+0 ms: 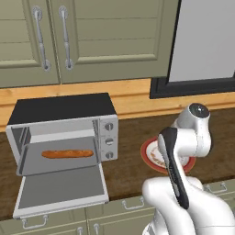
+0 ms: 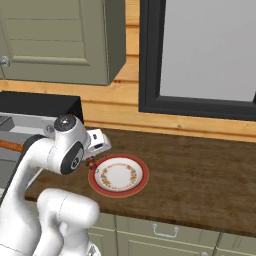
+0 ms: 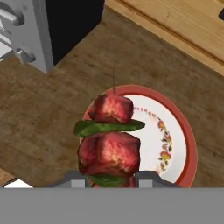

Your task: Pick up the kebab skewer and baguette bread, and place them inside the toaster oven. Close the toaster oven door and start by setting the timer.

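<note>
Hand view shows the gripper pinching the skewer above the plate, left base view the baguette inside the open oven.

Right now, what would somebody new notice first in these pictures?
Probably the short skewer of dark red meat chunks and green pepper, gripped between the dark gripper fingers above the red-rimmed flowered plate. Next, the long orange-brown baguette lying on the tray inside the open silver-grey toaster oven.
</note>
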You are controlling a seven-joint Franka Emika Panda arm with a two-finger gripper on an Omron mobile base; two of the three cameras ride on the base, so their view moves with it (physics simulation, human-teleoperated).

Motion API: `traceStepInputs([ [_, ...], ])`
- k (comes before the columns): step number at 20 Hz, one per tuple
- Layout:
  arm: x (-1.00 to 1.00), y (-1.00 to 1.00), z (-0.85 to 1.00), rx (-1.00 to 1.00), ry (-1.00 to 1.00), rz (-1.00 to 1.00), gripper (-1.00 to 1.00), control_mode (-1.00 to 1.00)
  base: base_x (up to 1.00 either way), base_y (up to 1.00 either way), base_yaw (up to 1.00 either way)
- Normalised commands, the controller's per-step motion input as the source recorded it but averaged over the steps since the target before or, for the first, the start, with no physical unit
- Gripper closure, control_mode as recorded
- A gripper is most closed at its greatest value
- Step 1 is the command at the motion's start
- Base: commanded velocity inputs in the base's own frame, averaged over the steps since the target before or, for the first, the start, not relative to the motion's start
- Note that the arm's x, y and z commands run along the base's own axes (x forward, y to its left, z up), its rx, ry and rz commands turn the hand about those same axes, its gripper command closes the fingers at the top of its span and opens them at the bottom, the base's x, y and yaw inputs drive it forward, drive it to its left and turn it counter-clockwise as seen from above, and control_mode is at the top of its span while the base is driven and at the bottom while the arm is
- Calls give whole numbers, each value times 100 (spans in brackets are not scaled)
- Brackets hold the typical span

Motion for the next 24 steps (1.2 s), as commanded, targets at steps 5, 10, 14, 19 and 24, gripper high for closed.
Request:
traceStepInputs([
  [5, -47, 66, 55, -3, -1, 10, 100, -100, 0, 0, 0],
  [10, -30, 83, 23, -7, -3, 9, 100, -100, 0, 0, 0],
  [14, 1, 100, 0, -6, 0, 22, 100, -100, 0, 0, 0],
  [19, 15, 100, -2, -4, 3, 37, 100, -100, 0, 0, 0],
  [24, 20, 100, -14, -8, 7, 42, 100, -100, 0, 0, 0],
])
